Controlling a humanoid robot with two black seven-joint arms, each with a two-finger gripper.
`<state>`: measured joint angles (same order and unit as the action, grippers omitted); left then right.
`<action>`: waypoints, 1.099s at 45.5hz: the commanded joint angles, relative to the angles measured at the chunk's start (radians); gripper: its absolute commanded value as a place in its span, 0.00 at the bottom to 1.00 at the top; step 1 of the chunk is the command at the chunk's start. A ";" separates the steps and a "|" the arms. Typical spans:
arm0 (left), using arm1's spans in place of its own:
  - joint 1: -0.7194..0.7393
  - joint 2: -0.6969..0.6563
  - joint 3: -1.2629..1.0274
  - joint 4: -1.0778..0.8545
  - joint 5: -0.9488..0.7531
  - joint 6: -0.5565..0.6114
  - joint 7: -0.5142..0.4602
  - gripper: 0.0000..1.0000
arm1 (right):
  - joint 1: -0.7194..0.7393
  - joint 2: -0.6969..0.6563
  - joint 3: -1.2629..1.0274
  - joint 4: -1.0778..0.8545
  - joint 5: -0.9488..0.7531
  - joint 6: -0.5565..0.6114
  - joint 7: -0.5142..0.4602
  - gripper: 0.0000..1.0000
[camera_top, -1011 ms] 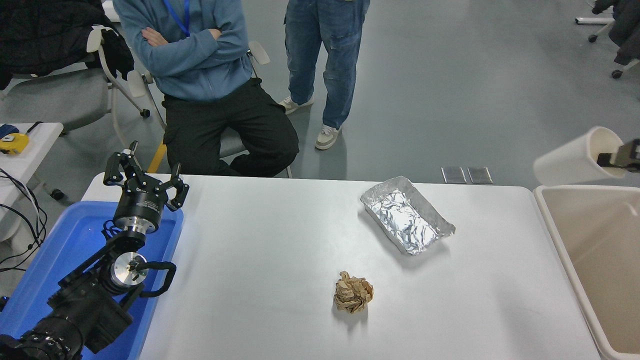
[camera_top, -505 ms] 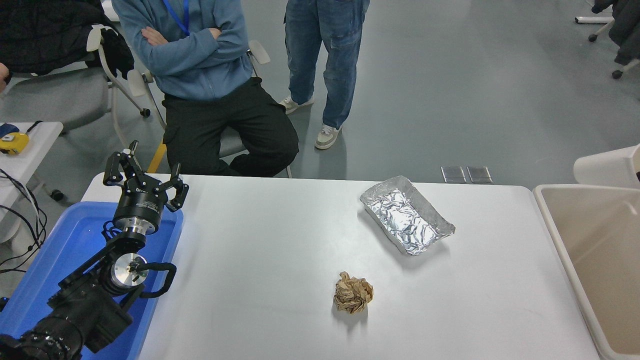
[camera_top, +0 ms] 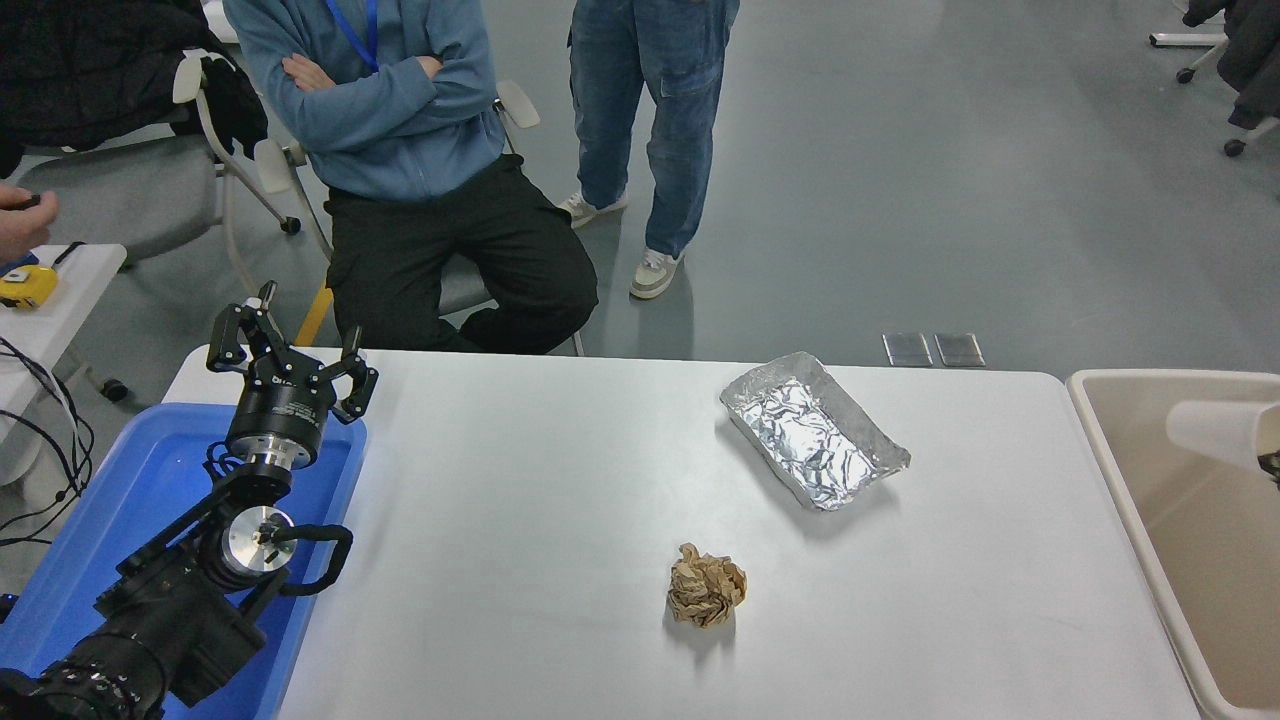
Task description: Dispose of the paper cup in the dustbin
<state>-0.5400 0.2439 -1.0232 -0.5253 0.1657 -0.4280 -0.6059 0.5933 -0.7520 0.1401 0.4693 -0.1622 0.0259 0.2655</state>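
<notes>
White table (camera_top: 560,520) beside dustbin (camera_top: 1120,470); paper cup (camera_top: 1215,430) inside; right tool's (camera_top: 1272,462) grip unclear.

The paper cup (camera_top: 1215,430) lies on its side within the dustbin's (camera_top: 1100,440) opening, near the far rim, its mouth toward the frame's right edge. A sliver of the right tool (camera_top: 1271,464) shows at that edge by the cup's mouth; its grip cannot be made out. The dustbin stands against the counter's (camera_top: 520,520) right edge. A foil tray (camera_top: 812,430) sits toward the far right corner, a crumpled brown paper ball (camera_top: 706,585) nearer the front edge. The left tool (camera_top: 290,360), fingers spread, hangs over a blue tray (camera_top: 120,480) at the left edge. Two people are beyond the far edge.
</notes>
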 commanded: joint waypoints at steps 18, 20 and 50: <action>0.000 0.000 0.000 0.001 0.000 0.000 0.000 1.00 | -0.030 0.368 0.064 -0.482 0.067 -0.144 -0.009 0.00; 0.000 0.000 0.000 0.001 0.000 0.000 0.000 1.00 | -0.029 0.368 0.062 -0.482 0.066 -0.142 -0.009 0.00; 0.000 0.000 0.000 0.001 0.000 0.000 0.000 1.00 | -0.001 0.375 0.047 -0.482 0.066 -0.207 -0.012 0.00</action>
<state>-0.5400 0.2439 -1.0232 -0.5246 0.1656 -0.4280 -0.6059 0.5846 -0.3734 0.1948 -0.0091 -0.0961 -0.1720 0.2542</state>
